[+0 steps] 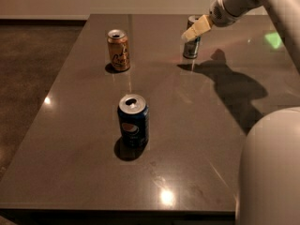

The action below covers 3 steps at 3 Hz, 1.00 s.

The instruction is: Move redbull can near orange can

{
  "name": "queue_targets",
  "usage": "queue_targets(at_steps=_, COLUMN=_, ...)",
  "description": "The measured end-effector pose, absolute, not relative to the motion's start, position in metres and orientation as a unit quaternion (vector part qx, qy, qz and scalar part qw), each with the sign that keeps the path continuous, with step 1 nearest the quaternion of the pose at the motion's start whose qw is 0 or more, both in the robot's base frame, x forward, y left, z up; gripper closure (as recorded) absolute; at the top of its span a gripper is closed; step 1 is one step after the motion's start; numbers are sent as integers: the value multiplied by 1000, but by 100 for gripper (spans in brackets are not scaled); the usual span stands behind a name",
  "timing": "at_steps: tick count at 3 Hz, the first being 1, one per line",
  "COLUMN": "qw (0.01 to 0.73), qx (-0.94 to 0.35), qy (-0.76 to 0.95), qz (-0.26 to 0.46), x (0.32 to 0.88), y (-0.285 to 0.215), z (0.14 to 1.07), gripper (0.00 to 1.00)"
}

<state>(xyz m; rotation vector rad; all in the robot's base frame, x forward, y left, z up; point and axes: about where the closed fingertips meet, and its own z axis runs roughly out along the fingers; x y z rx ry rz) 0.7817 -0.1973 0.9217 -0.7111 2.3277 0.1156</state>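
The redbull can (191,48) is slim and silver-blue and stands upright at the far right of the dark table (187,125). My gripper (191,33) hangs over its upper part, with cream fingers (198,28) in front of the can's top. The orange can (118,50) stands upright at the far left of the table, about a hand's span to the left of the redbull can.
A dark blue Pepsi can (133,121) stands upright in the middle of the table, nearer the front. My white arm (243,1) comes in from the upper right and my white body (269,172) fills the lower right. The floor lies beyond the table's left edge.
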Motion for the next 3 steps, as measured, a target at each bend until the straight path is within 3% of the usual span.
queue_targets(at_steps=2, qw=365, qx=-277, qy=886, qz=69, x=795, y=-176, z=918, gripper=0)
queue_targets(at_steps=3, qw=368, qx=-280, qy=883, qz=80, x=795, y=-169, z=918, gripper=19)
